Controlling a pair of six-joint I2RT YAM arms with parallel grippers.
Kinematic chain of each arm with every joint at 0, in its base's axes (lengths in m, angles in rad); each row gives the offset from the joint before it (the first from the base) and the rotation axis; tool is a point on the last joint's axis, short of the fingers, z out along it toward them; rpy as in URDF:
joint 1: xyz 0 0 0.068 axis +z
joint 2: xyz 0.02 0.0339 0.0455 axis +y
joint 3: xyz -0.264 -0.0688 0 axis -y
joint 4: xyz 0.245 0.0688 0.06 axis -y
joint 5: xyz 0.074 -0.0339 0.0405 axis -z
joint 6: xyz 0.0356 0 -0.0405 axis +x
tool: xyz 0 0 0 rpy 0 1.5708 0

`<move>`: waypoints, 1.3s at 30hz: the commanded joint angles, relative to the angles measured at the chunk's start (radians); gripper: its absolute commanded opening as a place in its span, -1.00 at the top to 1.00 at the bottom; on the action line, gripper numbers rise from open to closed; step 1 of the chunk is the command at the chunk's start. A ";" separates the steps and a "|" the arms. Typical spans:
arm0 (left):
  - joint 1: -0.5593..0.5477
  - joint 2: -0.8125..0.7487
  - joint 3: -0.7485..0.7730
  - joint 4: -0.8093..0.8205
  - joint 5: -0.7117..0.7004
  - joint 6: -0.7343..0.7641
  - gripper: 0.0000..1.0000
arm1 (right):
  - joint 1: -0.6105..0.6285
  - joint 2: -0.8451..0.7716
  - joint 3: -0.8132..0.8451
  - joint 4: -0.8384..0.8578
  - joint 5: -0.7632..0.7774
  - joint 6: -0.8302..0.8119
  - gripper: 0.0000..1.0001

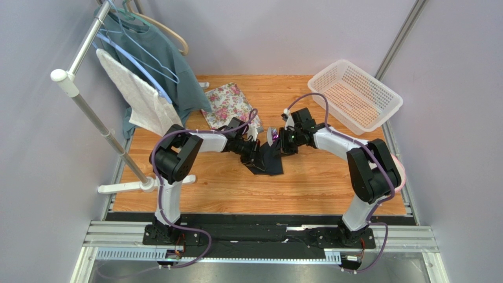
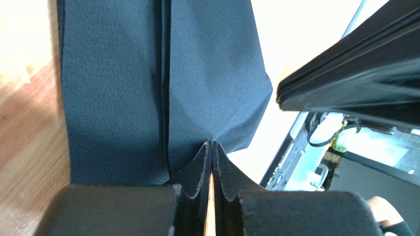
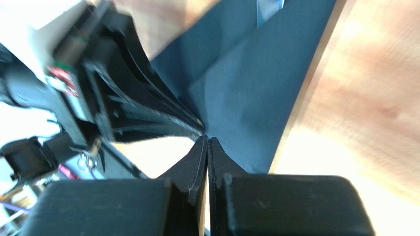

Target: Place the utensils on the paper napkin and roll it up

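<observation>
Far left of the overhead view, a clothes rack (image 1: 88, 112) stands at the table's edge with a white towel (image 1: 139, 97) and a teal shirt (image 1: 156, 50) hanging from it. Just right of those, a pink-flowered cloth (image 1: 227, 101) lies flat on the wooden table (image 1: 206, 188), toward the back.

My left arm (image 1: 177, 156) reaches in to the middle of the frame. On its wrist camera the left gripper (image 2: 209, 147) has its jaws pressed together with only a sliver of light between them. The tips pinch the lower edge of the paper napkin (image 1: 273, 165), and the black sheet gathers to a point there. The napkin lies at the centre of the table, folded over itself, with a long crease running up the upper left of that view.

At the napkin's upper end in the overhead view there is a small purple-and-grey bit (image 1: 273, 136); it is too small for me to say whether it is the utensils.

The right gripper (image 3: 207, 142) comes in from the other side, its jaws closed tight. Its tips sit right at the napkin's edge, beside the left gripper's fingers. I cannot tell whether any paper is caught between them.

A white perforated basket (image 1: 357, 94) sits at the upper right, well apart from the napkin.
</observation>
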 commanded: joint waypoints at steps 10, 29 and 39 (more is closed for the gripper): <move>0.001 0.033 0.087 -0.112 -0.060 0.118 0.85 | 0.017 0.132 0.113 0.073 0.110 0.036 0.93; -0.006 -0.124 -0.016 0.196 0.092 -0.059 0.53 | 0.017 0.219 0.041 0.147 0.102 0.107 0.95; -0.016 0.025 -0.025 0.228 0.052 -0.122 0.69 | 0.007 0.215 0.047 0.142 0.059 0.122 0.94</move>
